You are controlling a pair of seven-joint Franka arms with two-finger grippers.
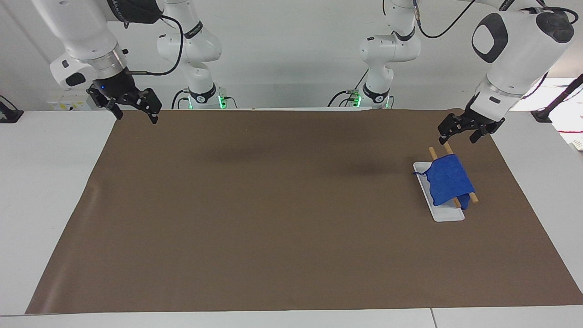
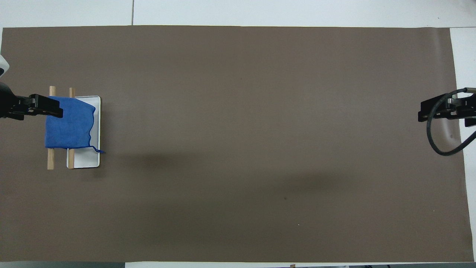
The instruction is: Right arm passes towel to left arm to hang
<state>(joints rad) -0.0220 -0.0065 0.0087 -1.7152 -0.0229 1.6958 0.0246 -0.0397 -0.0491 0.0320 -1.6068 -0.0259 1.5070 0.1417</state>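
The blue towel (image 1: 448, 180) hangs draped over two wooden rods (image 1: 432, 151), one along a white tray's side and one beside it, at the left arm's end of the mat. Its thin loop sticks out over the tray's edge. The overhead view shows the towel (image 2: 68, 123) on the rods (image 2: 51, 160) and the tray (image 2: 87, 160). My left gripper (image 1: 457, 139) is open and empty, in the air over the towel; it also shows in the overhead view (image 2: 55, 107). My right gripper (image 1: 136, 117) is open and empty, raised over the mat's edge at the right arm's end (image 2: 422, 110).
A brown mat (image 1: 273, 218) covers most of the white table. A black cable (image 2: 437, 145) loops from the right wrist. The arm bases stand at the robots' edge of the table.
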